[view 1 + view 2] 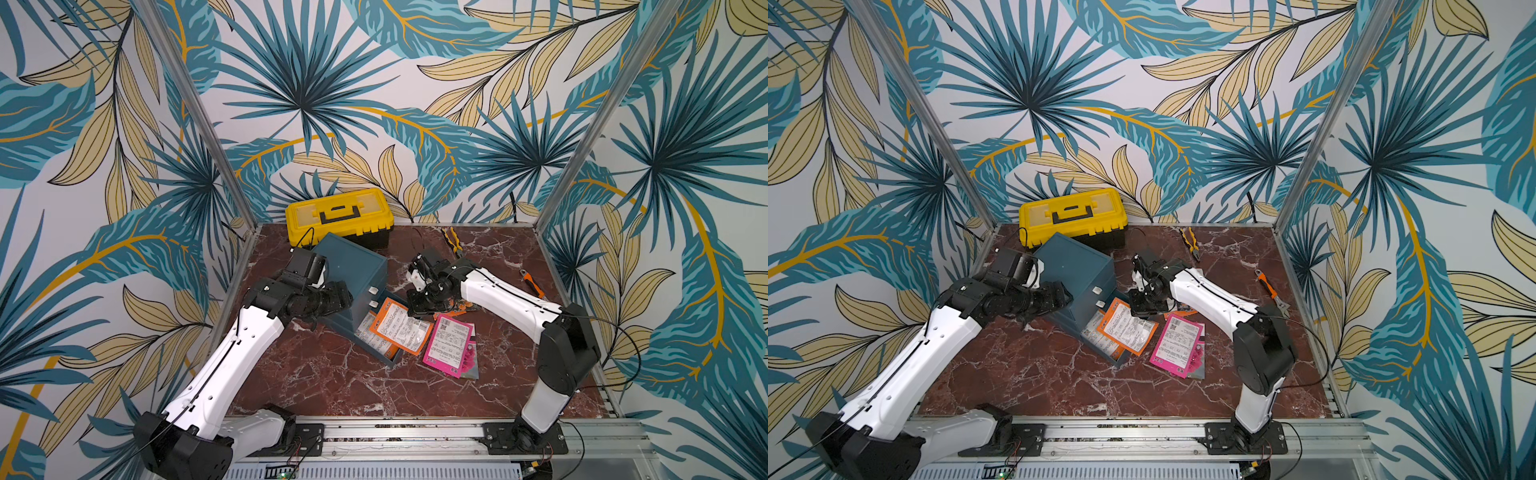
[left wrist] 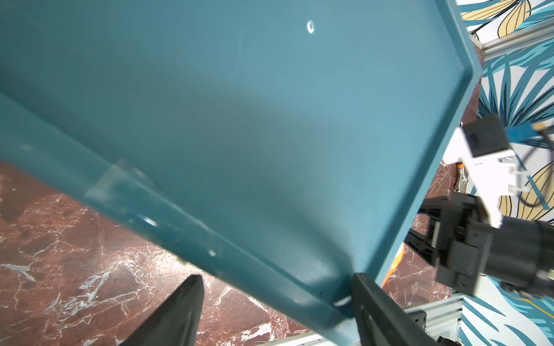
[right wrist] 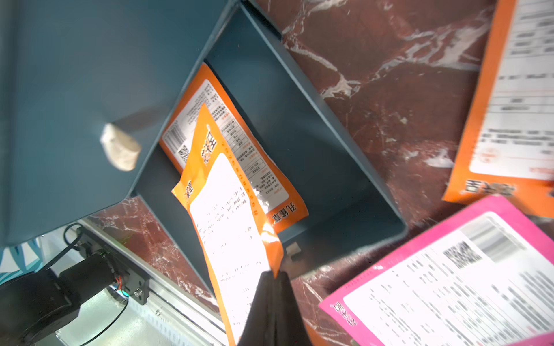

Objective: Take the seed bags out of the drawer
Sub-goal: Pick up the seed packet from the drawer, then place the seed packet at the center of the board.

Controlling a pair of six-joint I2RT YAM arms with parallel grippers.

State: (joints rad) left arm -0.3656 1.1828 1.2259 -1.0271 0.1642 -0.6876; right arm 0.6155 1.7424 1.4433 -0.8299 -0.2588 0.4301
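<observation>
Okay, right tool (image 3: 274, 275) clamped on a corner of one orange seed bag (image 3: 227, 215), hanging over the drawer (image 3: 329, 134); another orange bag (image 3: 239, 143) lies inside, magenta bag (image 3: 449, 284) on desk (image 3: 389, 90). Probably light, floppy, slick film: pinch edges. Grip unclear for left tool (image 2: 275, 277), jaws apart astride cabinet (image 2: 239, 104).

Both top views look down from high above the front rail toward the rear wall, from well back, taking in the whole tabletop (image 1: 332, 374) and both arms. The left wrist camera sits close above the top of the blue cabinet (image 2: 239, 119), which fills its picture. The right wrist camera looks along the right hand (image 3: 274, 275) at close range onto the orange seed bag (image 3: 233, 233) and the open drawer (image 3: 299, 134); all four views share the cabinet
</observation>
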